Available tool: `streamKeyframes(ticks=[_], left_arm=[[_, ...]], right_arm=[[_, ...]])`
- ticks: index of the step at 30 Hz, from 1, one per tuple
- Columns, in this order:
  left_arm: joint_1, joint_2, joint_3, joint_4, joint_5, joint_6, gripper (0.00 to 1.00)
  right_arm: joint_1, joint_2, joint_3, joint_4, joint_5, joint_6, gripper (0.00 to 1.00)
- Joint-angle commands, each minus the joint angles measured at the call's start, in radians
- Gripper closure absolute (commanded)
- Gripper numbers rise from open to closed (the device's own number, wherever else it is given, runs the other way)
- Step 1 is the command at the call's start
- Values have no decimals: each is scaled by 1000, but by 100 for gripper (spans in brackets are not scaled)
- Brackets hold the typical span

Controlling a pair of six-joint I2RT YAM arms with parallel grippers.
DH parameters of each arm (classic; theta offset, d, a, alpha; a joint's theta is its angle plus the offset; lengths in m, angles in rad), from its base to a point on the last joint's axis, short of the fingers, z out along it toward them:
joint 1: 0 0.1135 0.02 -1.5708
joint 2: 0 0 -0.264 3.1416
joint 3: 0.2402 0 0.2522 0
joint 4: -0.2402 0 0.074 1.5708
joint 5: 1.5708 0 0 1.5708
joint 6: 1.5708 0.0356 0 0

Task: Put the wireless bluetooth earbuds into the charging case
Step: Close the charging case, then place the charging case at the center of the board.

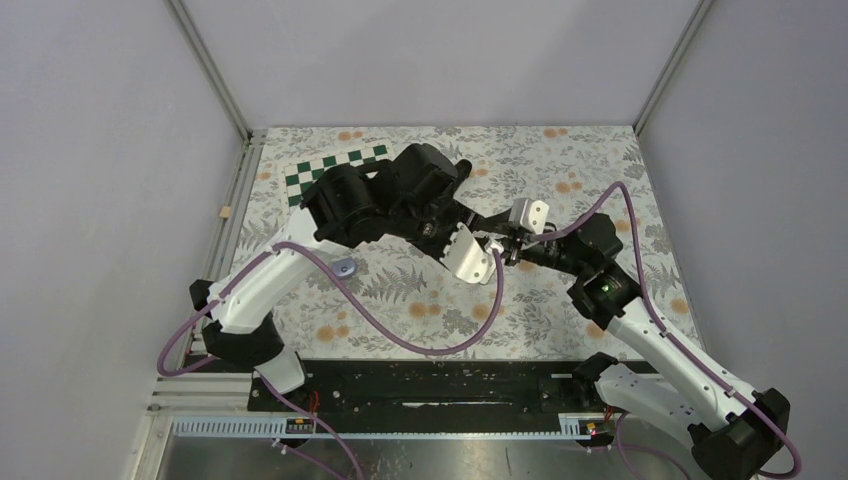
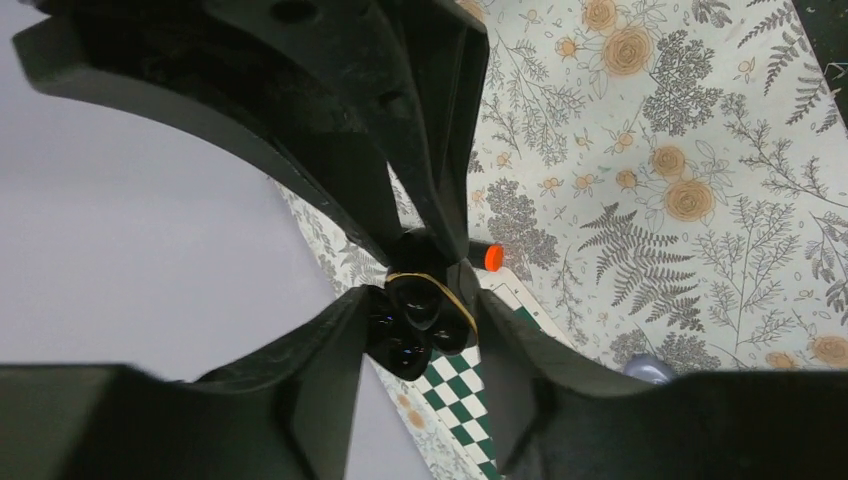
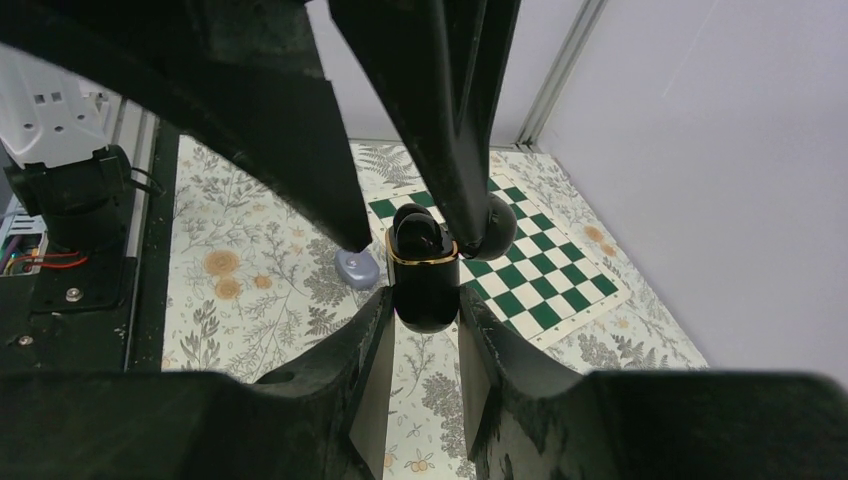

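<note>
My right gripper (image 3: 425, 305) is shut on the black charging case (image 3: 425, 290), holding it upright by its lower body above the table. The case has a gold rim and stands open. A glossy black earbud (image 3: 416, 232) sits in its mouth, also seen from above as the earbud (image 2: 425, 298) inside the gold ring. My left gripper (image 2: 420, 310) straddles the top of the case with its jaws apart, the right finger clear of the buds. In the top view the left gripper (image 1: 492, 243) and right gripper (image 1: 512, 252) meet mid-table. How many buds are seated is unclear.
A pale purple oval object (image 1: 345, 267) lies on the floral cloth left of the grippers, also visible in the right wrist view (image 3: 357, 268). A green-and-white checkered mat (image 1: 335, 170) lies at the back left. A small orange round cap (image 2: 493, 257) shows near the mat.
</note>
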Motion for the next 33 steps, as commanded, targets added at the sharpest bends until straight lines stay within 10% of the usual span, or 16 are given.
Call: streamKeyframes(ticks=[1, 9, 17, 24, 33], left_arm=[[-4, -64, -27, 132, -26, 29, 51], [54, -200, -12, 264, 5, -73, 15], [346, -116, 99, 215, 232, -681, 6], [462, -181, -192, 409, 384, -1085, 2], [712, -347, -672, 614, 177, -1338, 2]], right_arm=[[13, -14, 32, 61, 38, 48, 100], [11, 4, 25, 93, 70, 135, 100], [11, 27, 63, 102, 55, 177, 100], [6, 99, 118, 2, 110, 432, 100], [-132, 360, 83, -258, 71, 794, 100]])
